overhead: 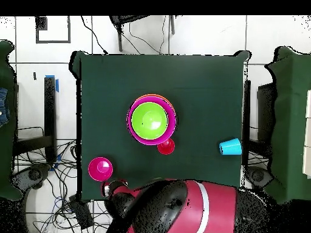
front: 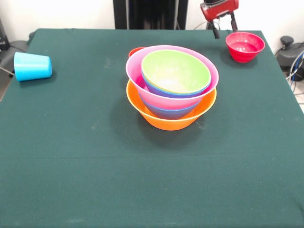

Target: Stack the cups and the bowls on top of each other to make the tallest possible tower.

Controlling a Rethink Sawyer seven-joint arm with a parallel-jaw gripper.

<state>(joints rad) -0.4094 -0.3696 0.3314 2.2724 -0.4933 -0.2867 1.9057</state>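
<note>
Tower (front: 171, 90): stands a little above the middle of the front view, on the green table (front: 95, 171); in the overhead view it sits at the centre of the cloth.
Base: the large orange bowl (front: 164, 119), upright, carries everything else.
Inside the base: a blue bowl (front: 170, 112), seen only as a band between the orange rim and the pink one.
Pink bowl (front: 137, 73): nested above that, its rim tilted, higher on the left.
Top of the stack: the lime green bowl (front: 175, 70), sitting in another blue bowl (front: 164, 91) of which only the rim shows.
Red cup (overhead: 166, 146): just beside the tower; in the front view only a red sliver peeps out behind the stack's upper left.
Light blue cup (front: 32, 66): lying on its side at the left edge of the front view, well apart from the tower.
Small red bowl (front: 245, 46): upright, upper right of the front view, near the table's corner.
Gripper (front: 223, 27): top right of the front view, just beside the red bowl, its two dark fingers (front: 233, 23) spread apart and holding nothing.
</note>
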